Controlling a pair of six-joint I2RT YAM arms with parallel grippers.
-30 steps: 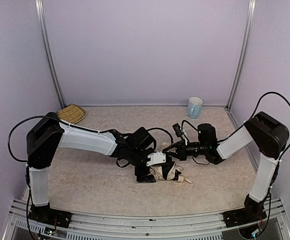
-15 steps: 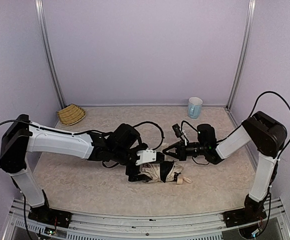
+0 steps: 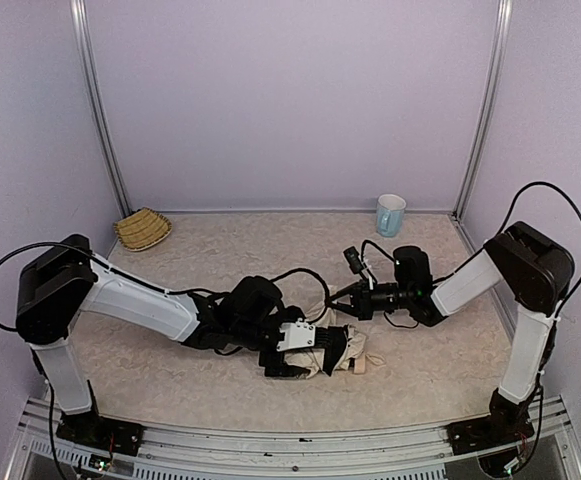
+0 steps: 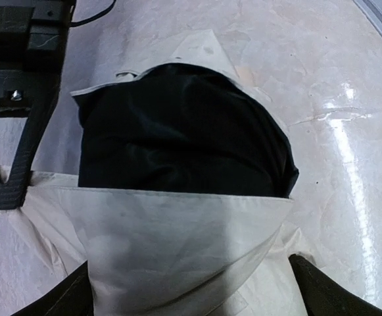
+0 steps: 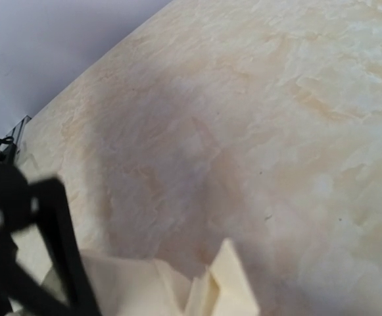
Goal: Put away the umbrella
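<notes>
The umbrella (image 3: 345, 350) lies collapsed in the middle of the table, a cream crinkled bundle with its small tan handle (image 3: 362, 366) at the near right. In the left wrist view its cream fabric (image 4: 184, 243) folds over a black lining (image 4: 177, 145). My left gripper (image 3: 310, 357) is open, with one finger on each side of the bundle (image 4: 194, 299). My right gripper (image 3: 332, 297) is shut just behind the bundle, at a raised edge of fabric (image 5: 227, 283). I cannot tell whether it pinches that edge. It appears in the left wrist view (image 4: 10, 164).
A woven straw basket (image 3: 142, 228) sits at the back left corner. A pale blue mug (image 3: 390, 214) stands at the back right by the wall. Black cables loop over both arms near the umbrella.
My left arm has swung. Its gripper has turned a little and still straddles the canopy, which has shifted a little. The right arm has hardly moved.
</notes>
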